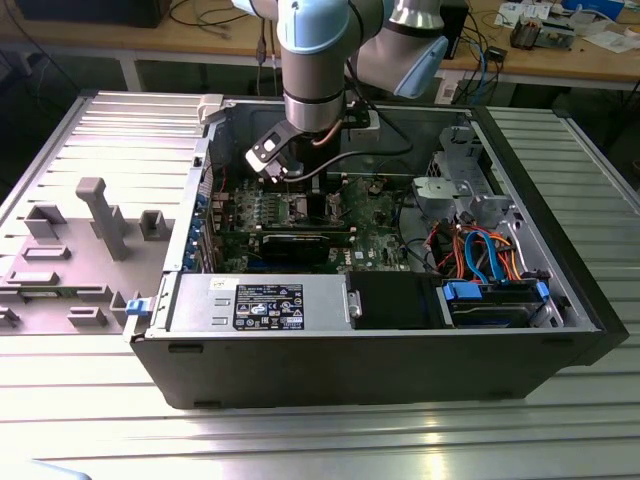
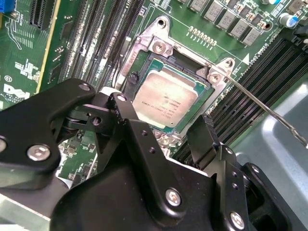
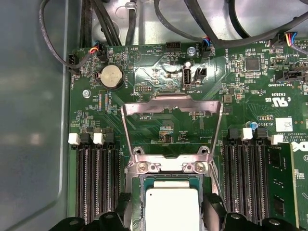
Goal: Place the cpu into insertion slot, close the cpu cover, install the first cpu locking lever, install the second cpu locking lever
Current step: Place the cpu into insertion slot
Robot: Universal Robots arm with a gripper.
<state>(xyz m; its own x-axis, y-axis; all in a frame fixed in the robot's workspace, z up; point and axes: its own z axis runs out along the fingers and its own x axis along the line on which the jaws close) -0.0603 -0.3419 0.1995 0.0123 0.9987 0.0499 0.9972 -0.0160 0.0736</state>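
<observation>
One arm (image 1: 315, 60): comes down near vertical into the open case (image 1: 570, 310), its wrist over the middle of the board (image 3: 89, 118).
Jaws: part open and holding nothing. In both wrist views one black finger (image 2: 134, 134) stands on each side of the cpu (image 2: 163, 98), tips low over it. Whether they touch the chip I cannot tell.
Cpu: lies flat in the slot (image 2: 144, 44), silver top up, square with the rim.
Cover (image 3: 168, 100): swung up off the slot on its hinge, with the board showing through its window; not over the cpu.
Memory slots (image 3: 94, 178): long dark rows on both sides of the slot, just beside the fingers.
Lever (image 2: 260, 106): a thin rod running from a slot corner out over the memory slots, apart from the cover.
Cables (image 3: 192, 24): black, looping along the board's edge beyond the cover, at the board's right end in the exterior view.
Card (image 1: 300, 243): black, lying across the board between the arm and the power supply (image 1: 255, 300).
Bench (image 1: 320, 440): ribbed metal under the case; grey fixtures (image 1: 100, 215) stand at the exterior view's left.
</observation>
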